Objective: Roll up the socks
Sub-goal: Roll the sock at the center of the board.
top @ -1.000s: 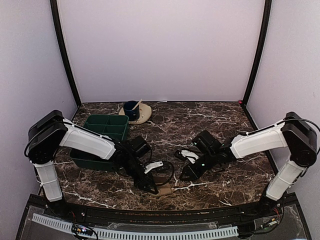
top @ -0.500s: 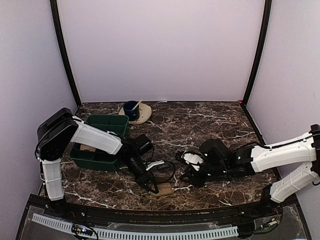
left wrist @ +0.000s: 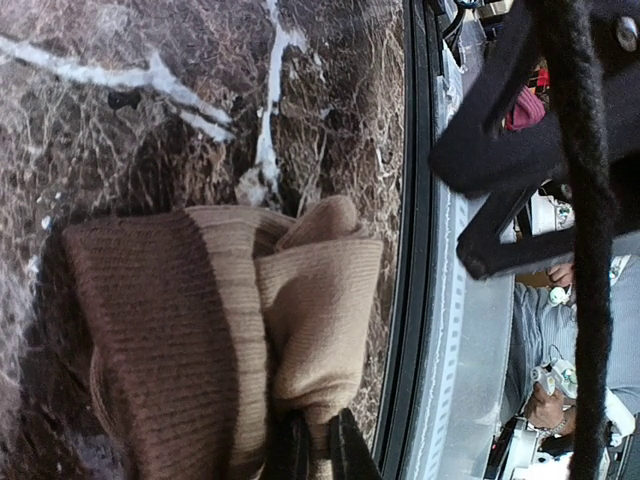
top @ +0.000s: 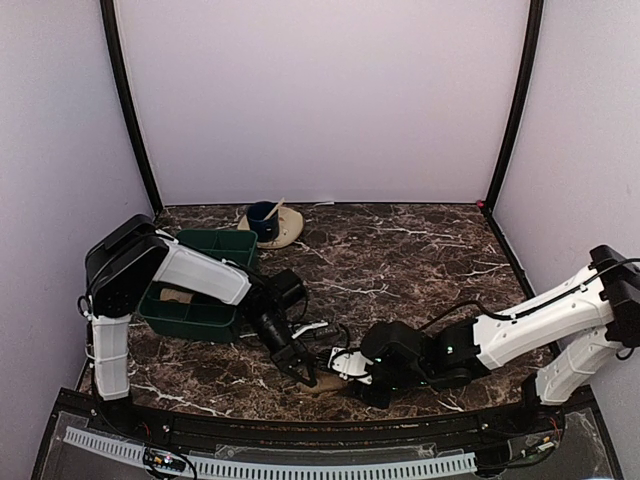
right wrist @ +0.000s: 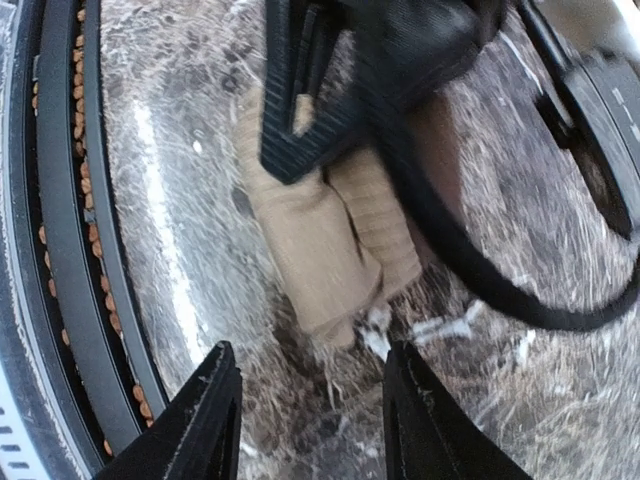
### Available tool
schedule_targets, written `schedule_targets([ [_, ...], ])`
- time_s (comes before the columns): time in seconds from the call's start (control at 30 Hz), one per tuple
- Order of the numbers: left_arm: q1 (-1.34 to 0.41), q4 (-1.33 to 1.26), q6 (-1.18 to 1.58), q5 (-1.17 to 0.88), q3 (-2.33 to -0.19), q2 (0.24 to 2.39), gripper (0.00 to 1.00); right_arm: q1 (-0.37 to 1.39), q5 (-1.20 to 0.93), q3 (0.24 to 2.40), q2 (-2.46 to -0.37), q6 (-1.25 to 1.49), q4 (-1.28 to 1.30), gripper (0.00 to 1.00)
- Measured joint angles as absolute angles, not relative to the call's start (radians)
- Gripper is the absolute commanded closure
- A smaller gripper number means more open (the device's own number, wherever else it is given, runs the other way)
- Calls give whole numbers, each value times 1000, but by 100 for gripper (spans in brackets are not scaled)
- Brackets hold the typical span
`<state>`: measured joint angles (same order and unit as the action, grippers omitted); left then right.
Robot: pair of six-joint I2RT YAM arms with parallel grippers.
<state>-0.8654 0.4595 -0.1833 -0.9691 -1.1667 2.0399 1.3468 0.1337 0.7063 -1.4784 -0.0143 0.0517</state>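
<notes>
One sock (top: 329,381) lies as a short tan roll with a darker brown band near the table's front edge. In the left wrist view the sock (left wrist: 300,300) fills the lower left of the frame. My left gripper (left wrist: 322,452) is shut, pinching a fold of its tan cloth; from above the left gripper (top: 303,372) sits at the roll's left side. My right gripper (right wrist: 315,405) is open and empty, low over the marble, with the sock (right wrist: 320,240) just ahead of its fingertips. It reaches in from the right (top: 346,372). A tan thing (top: 178,296) lies in the green bin, perhaps the other sock.
A green divided bin (top: 215,250) stands at the left, behind my left arm. A beige saucer with a blue cup (top: 271,222) is at the back. The black front rail (right wrist: 70,250) runs close beside the sock. My left gripper's cable (right wrist: 470,270) crosses above the roll.
My right arm has swung left and down from the table's middle right to the front edge, close to the sock. My left gripper has stayed at the sock.
</notes>
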Motion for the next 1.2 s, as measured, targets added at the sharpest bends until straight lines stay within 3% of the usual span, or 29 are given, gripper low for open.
schedule_targets([
  [0.67, -840, 533, -226, -1015, -1211, 2083, 100, 1376, 178, 844, -1680, -173, 83, 54],
  [0.97, -839, 542, -230, -1028, -1211, 2091, 100, 1376, 180, 874, -1708, -199, 107, 80],
  [1.2, -835, 549, -232, -1033, -1211, 2093, 100, 1374, 173, 890, -1725, -206, 121, 89],
])
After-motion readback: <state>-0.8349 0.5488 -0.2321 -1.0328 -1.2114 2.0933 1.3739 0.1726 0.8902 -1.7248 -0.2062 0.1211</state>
